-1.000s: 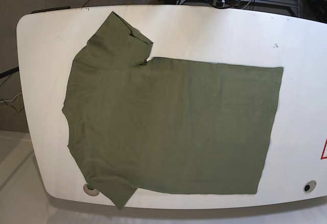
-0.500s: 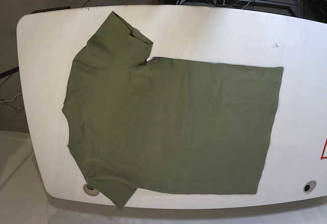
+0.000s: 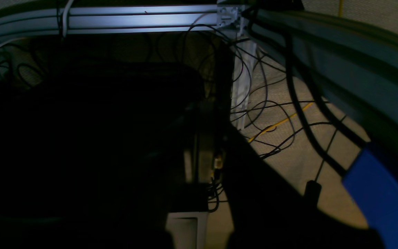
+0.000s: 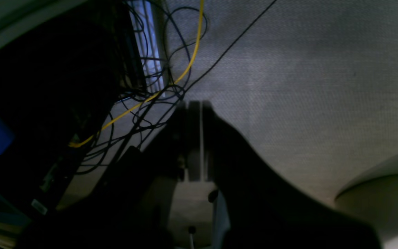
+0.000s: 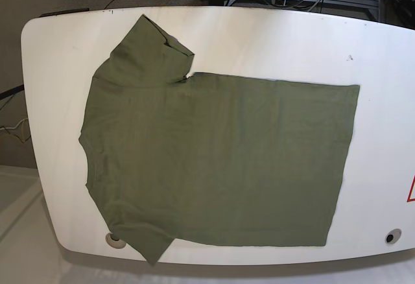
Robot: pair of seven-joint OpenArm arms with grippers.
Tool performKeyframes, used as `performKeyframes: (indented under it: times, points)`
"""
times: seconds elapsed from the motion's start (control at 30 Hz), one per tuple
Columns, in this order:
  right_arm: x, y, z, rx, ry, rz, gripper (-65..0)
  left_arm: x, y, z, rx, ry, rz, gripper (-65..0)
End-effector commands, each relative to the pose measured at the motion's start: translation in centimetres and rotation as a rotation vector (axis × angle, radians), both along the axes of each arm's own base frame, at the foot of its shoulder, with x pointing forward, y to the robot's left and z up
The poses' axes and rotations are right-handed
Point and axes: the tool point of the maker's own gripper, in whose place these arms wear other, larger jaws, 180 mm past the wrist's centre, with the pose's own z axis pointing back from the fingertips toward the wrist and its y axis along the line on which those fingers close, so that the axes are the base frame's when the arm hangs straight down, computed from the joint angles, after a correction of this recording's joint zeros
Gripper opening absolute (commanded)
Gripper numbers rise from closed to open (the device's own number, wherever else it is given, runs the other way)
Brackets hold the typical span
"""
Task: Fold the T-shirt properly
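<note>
- While the T-shirt (image 5: 214, 161) lies spread flat on the white counter (image 5: 279, 37), no fold shows yet, so by my reading the task is at its very start.
- It is olive green and plain, and it lies sideways in the base view: collar and shoulders toward that view's left, straight hem toward its right.
- One sleeve points to the counter's far edge; the other reaches the near edge, its tip slightly over the rim.
- Everything is left to do, as I judge it: bringing the sleeves in, folding the body, and squaring the result.
- Neither arm reaches over the counter in the base view; both appear parked behind its far edge, well apart from the cloth.
- Seen from its own wrist camera, the right gripper (image 4: 193, 138) points down at grey carpet and loose cables, one of them yellow; its fingers (image 4: 185, 138) stand pressed together with nothing between them.
- Seen from the left wrist camera, the left gripper (image 3: 202, 166) is mostly lost in shadow beside a metal frame rail (image 3: 140, 19) and more cables; its fingers are closed and appear to hold nothing.
</note>
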Motion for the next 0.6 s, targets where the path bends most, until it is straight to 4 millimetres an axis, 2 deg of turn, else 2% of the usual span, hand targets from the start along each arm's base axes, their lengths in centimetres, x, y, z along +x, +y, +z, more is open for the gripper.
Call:
performKeyframes:
  times: [0.0,0.23,0.43,0.57]
  points:
    - [-0.9,-0.6,0.1,-0.013,0.015,-0.006,-65.0,-1.3,0.3,0.0,0.006,0.012,0.0,-65.0]
    - [-1.5,-1.3,0.2,-0.02,0.004,-0.008,-65.0,-2.1,0.6,0.2,0.009,0.001,-0.002,-65.0]
    - [-1.3,-3.3,1.0,-0.035,-0.089,0.008,-65.0,-2.9,1.3,0.8,0.016,-0.053,-0.011,-65.0]
    - [-1.2,-3.9,1.4,-0.042,-0.116,0.014,-65.0,-3.4,1.5,1.0,0.02,-0.058,-0.017,-65.0]
